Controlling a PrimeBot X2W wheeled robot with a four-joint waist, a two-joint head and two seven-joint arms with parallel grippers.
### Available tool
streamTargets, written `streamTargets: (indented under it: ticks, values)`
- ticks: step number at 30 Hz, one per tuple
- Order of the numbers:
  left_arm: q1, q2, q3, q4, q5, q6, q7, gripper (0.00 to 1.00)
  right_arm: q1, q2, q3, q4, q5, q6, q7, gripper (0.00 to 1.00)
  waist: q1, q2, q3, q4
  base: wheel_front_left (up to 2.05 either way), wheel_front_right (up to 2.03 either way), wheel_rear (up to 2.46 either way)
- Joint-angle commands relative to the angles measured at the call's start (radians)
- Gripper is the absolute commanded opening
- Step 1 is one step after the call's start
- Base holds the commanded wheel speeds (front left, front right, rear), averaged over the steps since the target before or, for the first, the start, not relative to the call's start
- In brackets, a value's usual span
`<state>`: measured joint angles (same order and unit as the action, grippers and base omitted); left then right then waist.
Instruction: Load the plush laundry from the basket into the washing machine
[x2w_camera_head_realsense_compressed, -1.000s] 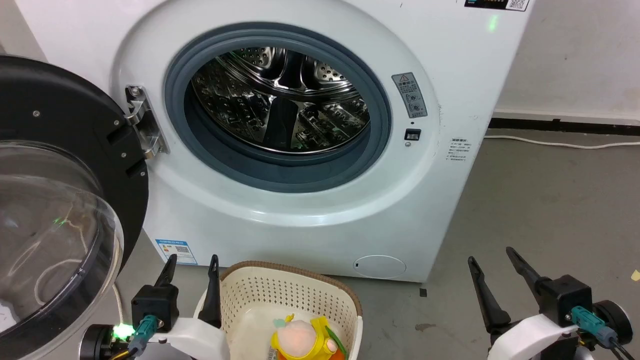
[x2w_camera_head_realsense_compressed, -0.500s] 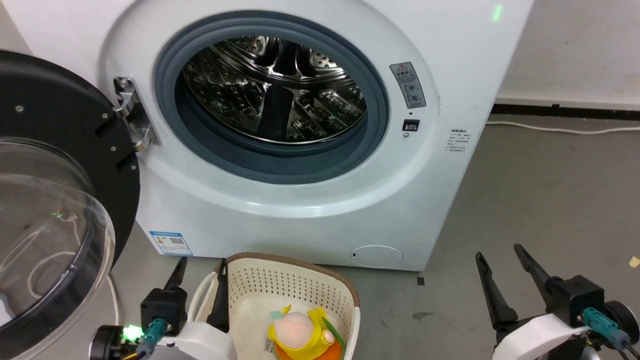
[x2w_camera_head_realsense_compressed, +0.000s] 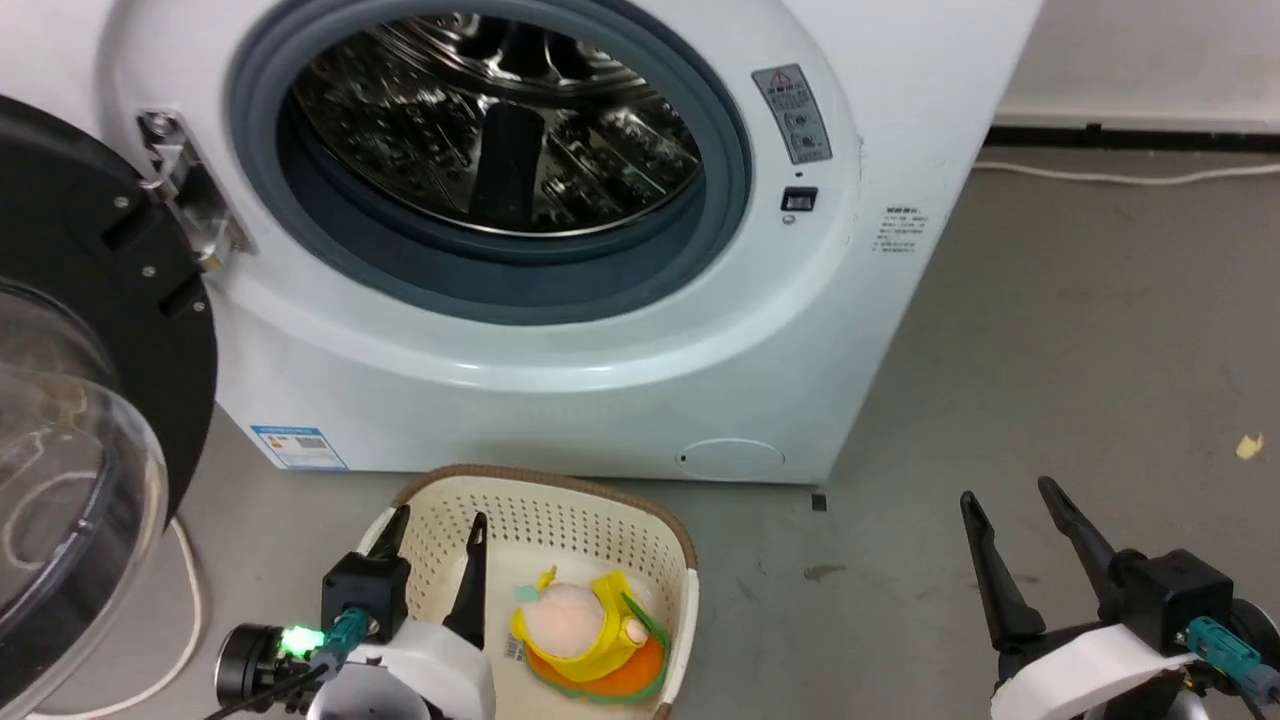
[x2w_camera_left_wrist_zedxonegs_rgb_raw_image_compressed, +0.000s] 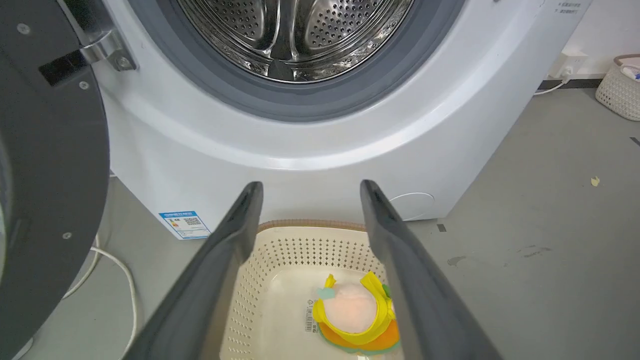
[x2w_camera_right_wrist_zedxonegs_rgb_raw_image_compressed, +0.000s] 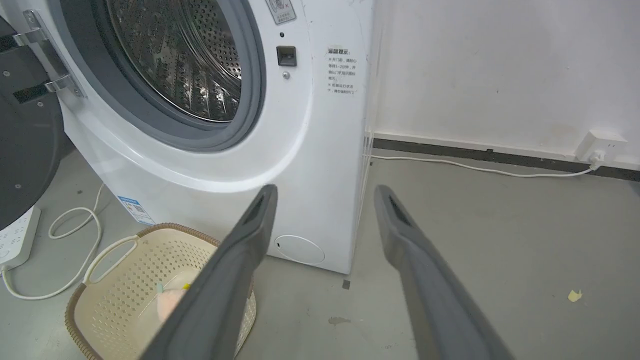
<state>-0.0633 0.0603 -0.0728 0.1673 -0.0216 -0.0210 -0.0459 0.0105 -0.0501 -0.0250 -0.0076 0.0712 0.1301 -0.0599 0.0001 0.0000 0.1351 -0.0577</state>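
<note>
- Your left gripper (x2w_camera_head_realsense_compressed: 439, 517) hangs over the basket's (x2w_camera_head_realsense_compressed: 540, 473) left side, fingers apart, holding nothing.
- Your right gripper (x2w_camera_head_realsense_compressed: 1008, 492) is spread and empty too, over bare floor (x2w_camera_head_realsense_compressed: 1060, 330) well right of the basket.
- The toy (x2w_camera_head_realsense_compressed: 575, 635) lies in the basket, nearer its right wall.
- The basket sits just before the washer (x2w_camera_head_realsense_compressed: 600, 380); the drum (x2w_camera_head_realsense_compressed: 500, 130) gapes above it, and the door (x2w_camera_head_realsense_compressed: 90, 300) is swung wide at your left.

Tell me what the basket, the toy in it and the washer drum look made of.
Basket: probably moulded cream plastic, matte, regular hole rows; brown rim perhaps woven trim. Toy: soft plush fabric, fuzzy pink head. Drum: likely polished steel, mirror reflections and perforations.
</note>
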Motion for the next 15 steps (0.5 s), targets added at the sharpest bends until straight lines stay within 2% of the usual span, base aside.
streamTargets:
  ticks: [1,15]
  values:
    - [-0.02,0.008,-0.005,0.014,-0.004,-0.005,-0.006,1.0,-0.023,0.0,-0.002,-0.005,0.008,0.0,-0.01,1.0,-0.0001,0.0,0.015,-0.009,0.0,0.0,0.0]
    - [-0.151,0.033,-0.041,0.205,-0.018,-0.021,0.016,1.0,-0.048,0.0,0.011,-0.016,0.051,0.0,-0.039,1.0,-0.0001,0.0,0.135,-0.056,0.0,0.0,0.0]
